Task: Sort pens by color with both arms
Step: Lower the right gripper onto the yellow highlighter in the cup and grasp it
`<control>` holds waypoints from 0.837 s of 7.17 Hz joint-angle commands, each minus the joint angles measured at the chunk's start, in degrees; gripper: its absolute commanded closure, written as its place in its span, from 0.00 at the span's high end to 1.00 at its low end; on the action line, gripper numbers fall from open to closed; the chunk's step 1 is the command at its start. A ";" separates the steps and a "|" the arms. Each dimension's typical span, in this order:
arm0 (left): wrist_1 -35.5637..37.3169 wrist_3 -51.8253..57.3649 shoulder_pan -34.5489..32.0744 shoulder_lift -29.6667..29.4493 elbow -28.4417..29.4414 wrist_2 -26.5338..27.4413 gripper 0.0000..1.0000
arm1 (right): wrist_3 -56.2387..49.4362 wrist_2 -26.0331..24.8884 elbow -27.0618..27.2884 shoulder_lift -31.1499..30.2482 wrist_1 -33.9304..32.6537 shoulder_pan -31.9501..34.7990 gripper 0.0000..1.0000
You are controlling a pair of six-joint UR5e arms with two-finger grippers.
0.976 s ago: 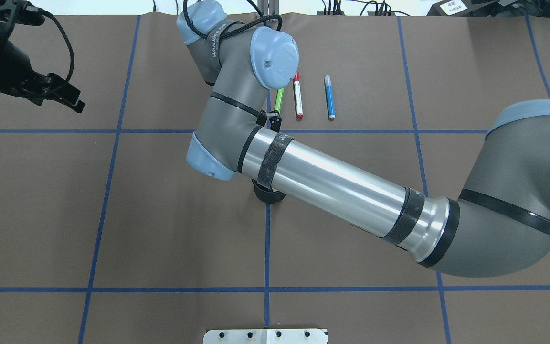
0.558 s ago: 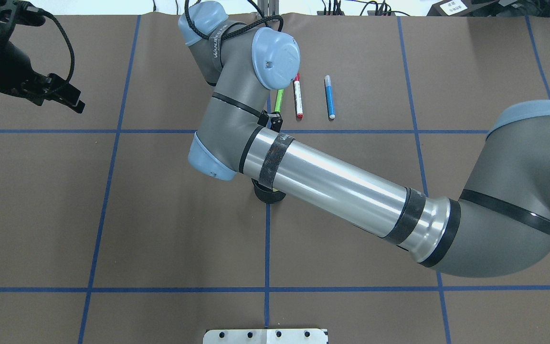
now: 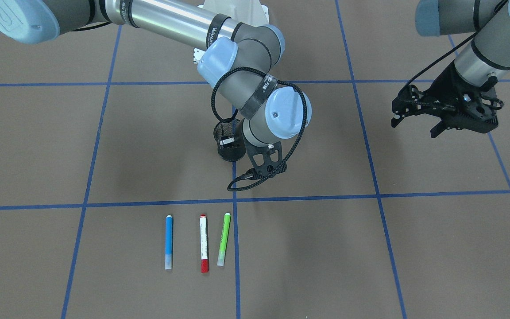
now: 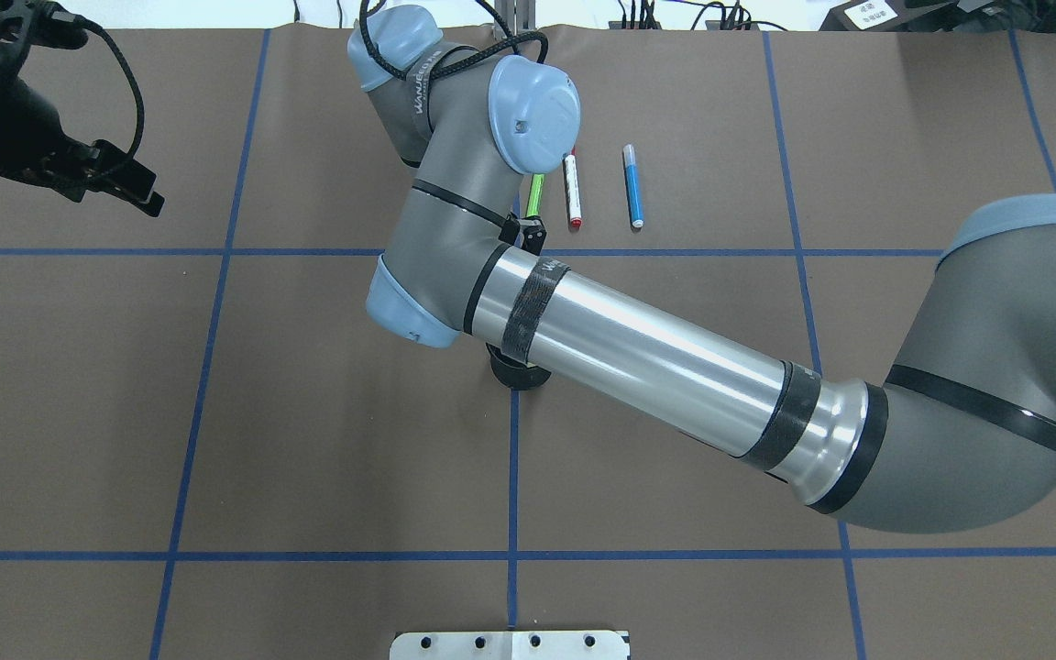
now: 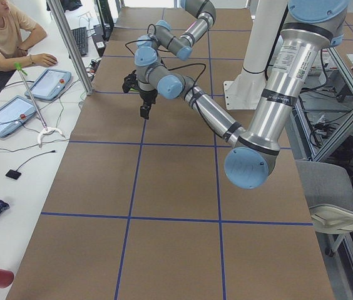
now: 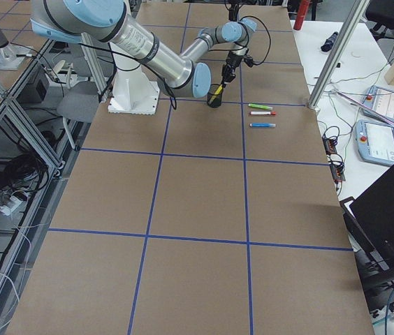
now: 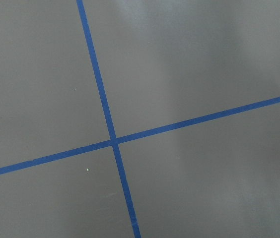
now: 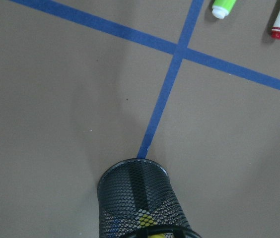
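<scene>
Three of the pens lie flat on the brown table mat [image 3: 104, 146], side by side and parallel but not touching, in the grid square on the operators' side of the cup. The green pen [image 3: 223, 239] is just beside a blue tape line [image 3: 236, 274]. The white pen with the red cap [image 3: 203, 243] is in the middle, cap end pointing away from the robot, and the blue pen [image 3: 168, 242] is outermost, toward the robot's right. I find the yellow pen [image 8: 146, 219] inside the black mesh cup [image 3: 228, 133], where its top shows through the mesh in the right wrist view. From the right side camera it leans in the cup.

The cup stands upright on the tape line, on the robot's side of the crossing nearest the pens. My right gripper [image 3: 230, 141] sits directly over the cup's mouth, with the wrist bent down above it. Its fingers grip the yellow pen.

My left gripper [image 3: 414, 128] hangs above the mat well off to the robot's left, far from the pens, fingers spread wide with nothing between them. Its wrist camera shows only mat and a tape crossing
</scene>
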 commanded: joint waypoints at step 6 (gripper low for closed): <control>0.09 -2.77 0.18 -0.01 -1.14 -0.09 0.99 | 5.71 -2.04 18.85 -0.99 -10.59 3.59 0.00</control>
